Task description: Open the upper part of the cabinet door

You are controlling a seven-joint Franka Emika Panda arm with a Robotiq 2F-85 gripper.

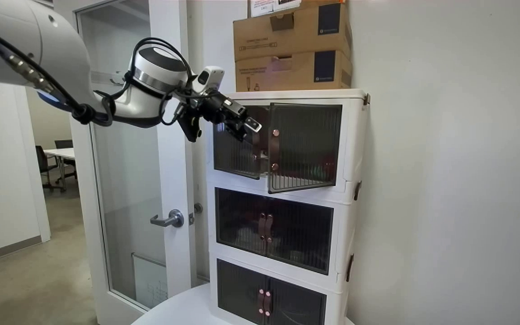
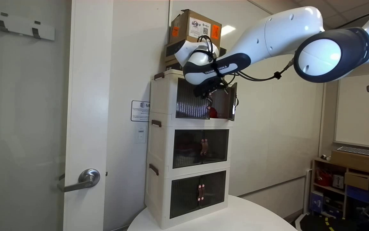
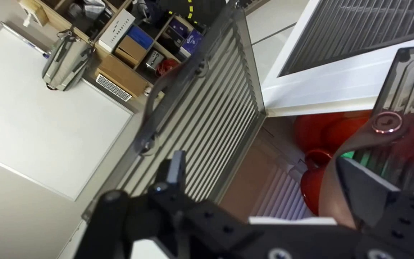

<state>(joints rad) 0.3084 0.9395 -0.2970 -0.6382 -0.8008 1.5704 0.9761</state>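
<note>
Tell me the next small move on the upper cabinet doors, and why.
Probably ease the gripper gently back from the cabinet, drawing out the ajar upper door panel. One finger overlaps its strap handle in the wrist view, seemingly hooked behind it, though depth is unclear. The matching upper panel is already swung well out; this one is only partly open.

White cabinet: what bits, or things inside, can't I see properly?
Contents of the bottom compartment: both exterior views, obscured by dark ribbed doors.
Inner top corner of the upper left door: an exterior view, behind the arm.
Full shape of the red items: wrist view, partly behind a strap handle.
</note>
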